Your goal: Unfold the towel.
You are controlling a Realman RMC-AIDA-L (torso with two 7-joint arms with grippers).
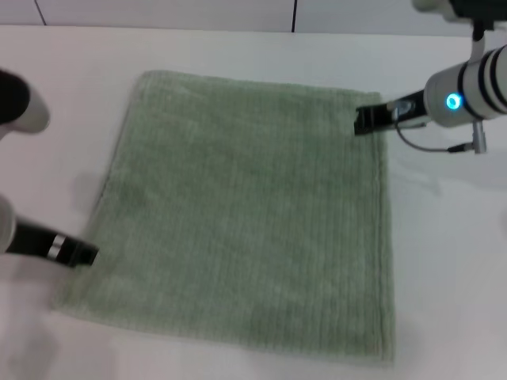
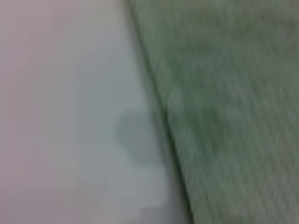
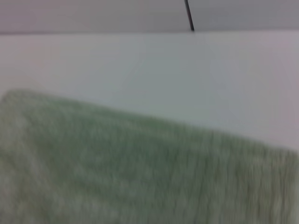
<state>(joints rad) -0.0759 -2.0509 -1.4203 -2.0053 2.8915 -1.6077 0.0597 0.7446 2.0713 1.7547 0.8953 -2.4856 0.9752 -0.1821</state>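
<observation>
The pale sage-green towel (image 1: 249,214) lies spread flat on the white table, roughly square, with fine ribbed stripes. My right gripper (image 1: 366,119) is at the towel's far right corner, its black tip over the hem. My left gripper (image 1: 79,255) is at the towel's near left edge, just beside the hem. The left wrist view shows the towel's edge (image 2: 224,102) against the table. The right wrist view shows the towel's far edge (image 3: 140,168).
The white table (image 1: 444,261) surrounds the towel on all sides. A wall with a dark vertical seam (image 1: 295,14) stands behind the table. A grey cable (image 1: 428,145) hangs under my right wrist.
</observation>
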